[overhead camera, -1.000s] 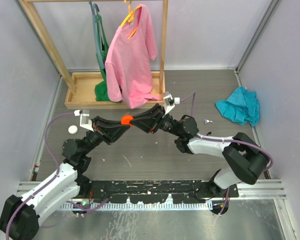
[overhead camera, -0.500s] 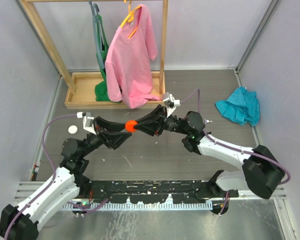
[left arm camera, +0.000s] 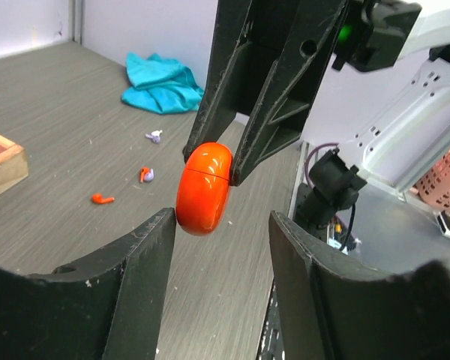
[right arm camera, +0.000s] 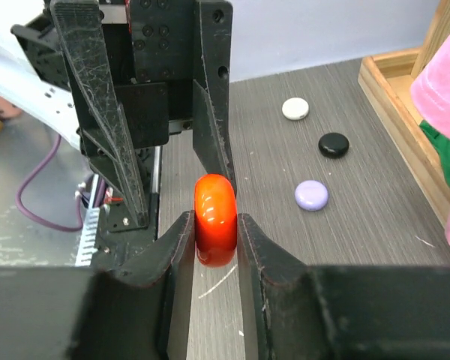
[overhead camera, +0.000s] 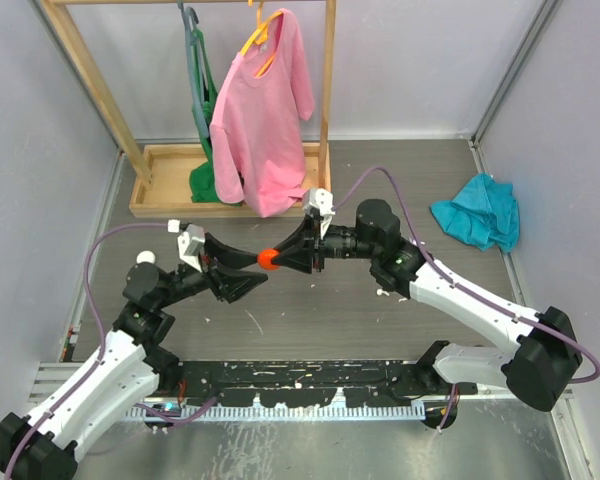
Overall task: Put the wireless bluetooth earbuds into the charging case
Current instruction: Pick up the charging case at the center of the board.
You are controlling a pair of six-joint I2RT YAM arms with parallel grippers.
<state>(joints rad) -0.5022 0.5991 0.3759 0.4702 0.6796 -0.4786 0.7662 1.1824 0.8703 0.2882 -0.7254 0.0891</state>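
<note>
My right gripper point(right arm camera: 215, 221) is shut on a red round charging case point(right arm camera: 214, 206), closed and held on edge above the floor. The case also shows in the top view point(overhead camera: 268, 259) and the left wrist view point(left arm camera: 204, 187). My left gripper point(left arm camera: 221, 221) is open, its jaws either side of the case's lower end, the left finger point(left arm camera: 135, 255) at its edge. Tiny earbuds lie on the floor beyond: a red one point(left arm camera: 101, 199), a red and lilac one point(left arm camera: 146, 175) and a lilac one point(left arm camera: 154, 136).
White point(right arm camera: 295, 108), black point(right arm camera: 333, 145) and lilac point(right arm camera: 311, 195) round cases lie on the floor near the wooden rack base point(overhead camera: 170, 170). A pink shirt point(overhead camera: 265, 110) hangs on the rack. A teal cloth point(overhead camera: 477, 220) lies at the right.
The red case and both grippers have shifted a little right and nearer to the arm bases. The right arm has swung its elbow back.
</note>
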